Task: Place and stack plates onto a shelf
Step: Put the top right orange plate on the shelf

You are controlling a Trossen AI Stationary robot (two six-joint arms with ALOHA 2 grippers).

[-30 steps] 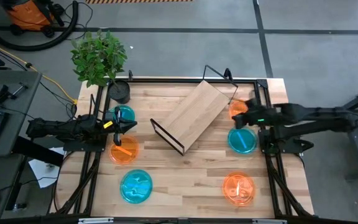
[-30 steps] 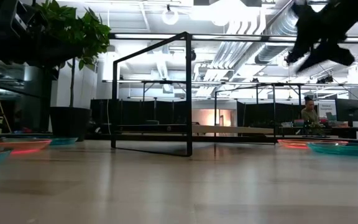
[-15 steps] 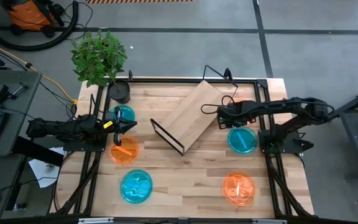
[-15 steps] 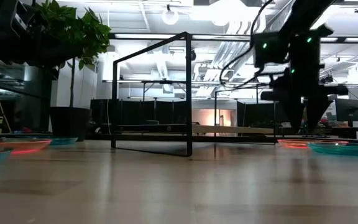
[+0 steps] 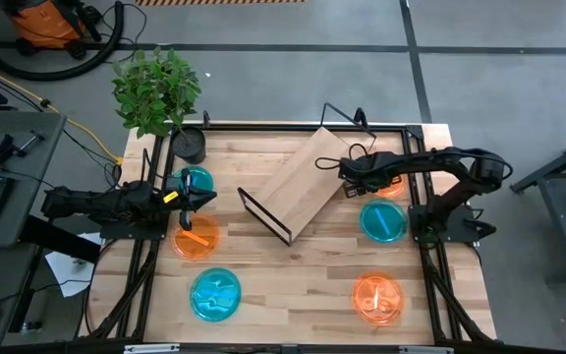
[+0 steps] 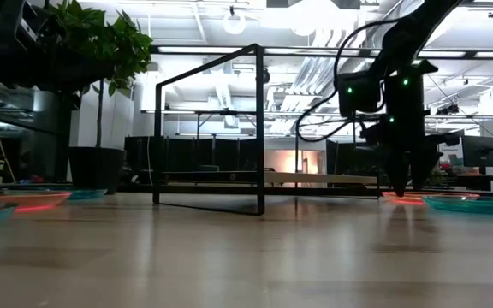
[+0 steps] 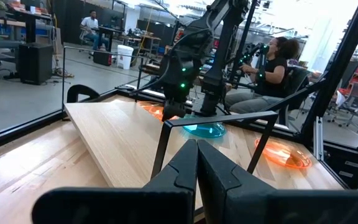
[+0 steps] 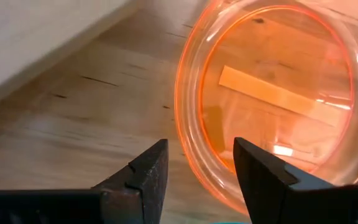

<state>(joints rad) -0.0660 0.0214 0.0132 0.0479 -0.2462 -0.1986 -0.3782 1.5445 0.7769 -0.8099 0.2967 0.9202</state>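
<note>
From above, the wooden shelf [image 5: 308, 183] lies slanted in the middle of the worktop [image 5: 293, 280]. The right gripper [image 5: 348, 173] is at about 2 o'clock from the middle of the worktop, just beside the shelf's edge, over an orange plate [image 5: 389, 184]. A blue plate [image 5: 383, 222] lies at 6 o'clock from that plate, and another orange plate [image 5: 377, 298] sits near the front right. On the left side, the left gripper [image 5: 202, 199] rests between a blue plate [image 5: 198, 180] and an orange plate [image 5: 197, 239]. One more blue plate [image 5: 215, 294] lies near the front left. A green plant [image 5: 157, 90] stands at the back left corner.

From worktop height, the right gripper [image 6: 407, 184] points straight down, close to the worktop.

From the left wrist, the left gripper [image 7: 196, 163] has its fingers pressed together with nothing between them. The shelf [image 7: 120, 137] lies just past it. A person [image 7: 263, 78] sits beyond the worktop.

From the right wrist, the right gripper [image 8: 197, 163] has its fingers spread apart, one on each side of the orange plate's [image 8: 272, 99] rim. It is not squeezing yet.
</note>
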